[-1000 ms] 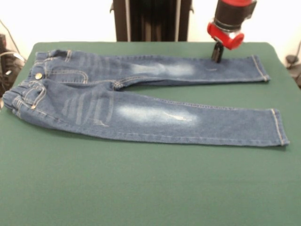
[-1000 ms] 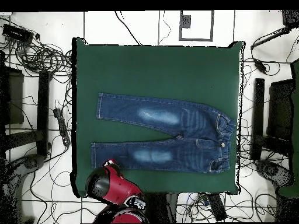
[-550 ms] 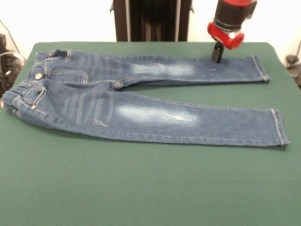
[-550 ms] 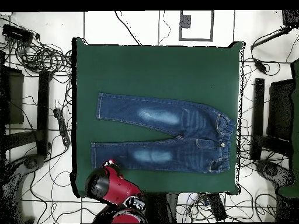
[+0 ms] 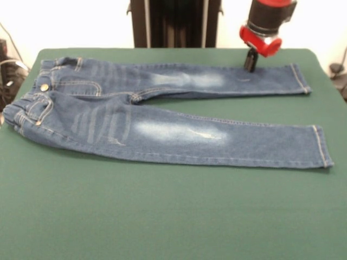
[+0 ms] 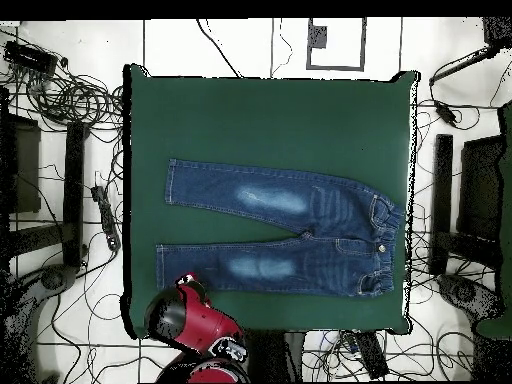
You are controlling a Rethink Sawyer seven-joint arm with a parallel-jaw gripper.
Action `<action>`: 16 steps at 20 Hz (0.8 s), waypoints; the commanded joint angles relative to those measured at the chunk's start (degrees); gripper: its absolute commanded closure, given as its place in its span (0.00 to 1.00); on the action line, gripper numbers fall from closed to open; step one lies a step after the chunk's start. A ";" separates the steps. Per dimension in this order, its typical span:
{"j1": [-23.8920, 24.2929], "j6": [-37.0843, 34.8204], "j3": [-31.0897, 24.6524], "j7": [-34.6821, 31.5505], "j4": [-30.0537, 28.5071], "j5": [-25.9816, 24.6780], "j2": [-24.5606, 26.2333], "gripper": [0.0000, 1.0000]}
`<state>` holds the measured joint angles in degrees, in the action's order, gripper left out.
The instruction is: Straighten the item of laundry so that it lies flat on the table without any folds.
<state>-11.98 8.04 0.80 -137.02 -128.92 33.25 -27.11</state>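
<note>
**A:** What's in front of us?

**B:** A wide dark green table (image 5: 162, 216), and on it a small pair of blue denim jeans (image 5: 162, 132) spread out lengthwise. Seen from across the table, the waistband sits toward the left edge and the two legs run off to the right, slightly splayed, with pale faded patches on the thighs. From overhead the jeans (image 6: 280, 232) lie in the half of the table nearer the robot.

**A:** Are they flat?

**B:** Nearly. Both legs look smooth right to the hems. The waistband end is still a little bunched and puckered around the metal button (image 5: 44, 87).

**A:** And the robot?

**B:** The red and black arm comes down at the far right. Its gripper (image 5: 250, 60) is at the far leg, near that leg's cuff. The jaws are closed, but I can't tell whether the tip touches the cloth.

**A:** Has anything changed in the last second?

**B:** Hardly. The arm has stayed where it was; the jeans haven't moved at all. My guess is the straightening is almost finished and the arm is pausing, with only the waistband left to smooth.
</note>
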 commanded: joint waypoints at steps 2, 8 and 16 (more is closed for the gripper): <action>-4.24 1.29 -10.11 -19.78 7.86 9.06 6.69 1.00; -5.98 -0.26 -9.53 -19.28 7.89 11.78 5.67 1.00; -8.06 -2.14 -8.58 -18.59 8.09 15.21 4.62 1.00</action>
<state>-16.29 8.04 2.16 -137.46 -129.15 41.23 -27.18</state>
